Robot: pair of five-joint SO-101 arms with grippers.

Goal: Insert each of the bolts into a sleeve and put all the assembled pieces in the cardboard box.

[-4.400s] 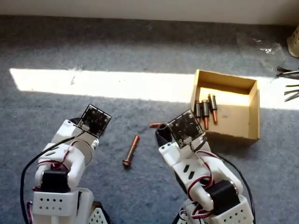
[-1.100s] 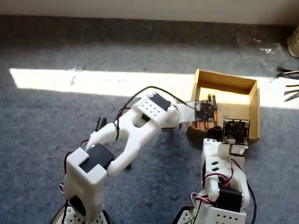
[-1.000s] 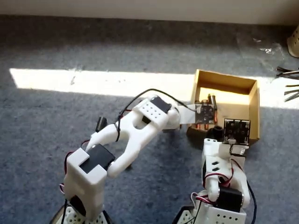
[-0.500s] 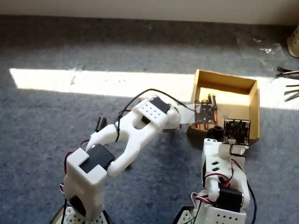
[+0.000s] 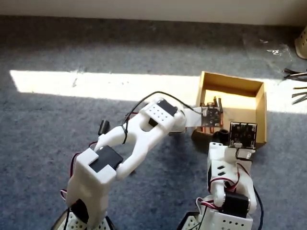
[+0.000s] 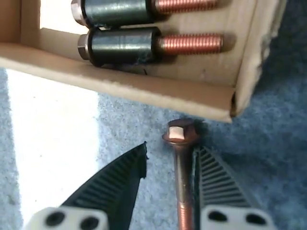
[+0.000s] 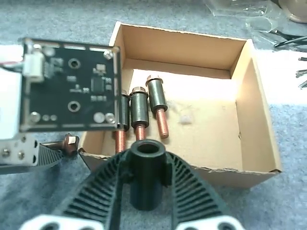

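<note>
The cardboard box sits right of centre with three bolt-and-sleeve pieces lying inside; two pieces appear in the left wrist view. My left arm stretches to the box's near-left corner. Its gripper is open around a bare copper bolt just outside the box wall. The bolt rests against one finger with a gap to the other. My right gripper is shut on an upright black sleeve just in front of the box, beside the bolt's head.
A loose black sleeve stands on the grey carpet left of the left arm. Black cables and a clear plastic wrapper lie at the far right. A sunlit strip crosses the carpet.
Since 4.4 s ago the left arm has stretched out to the box and the right arm has swung right toward it. In the last second only the left arm's lower links shifted slightly.
</note>
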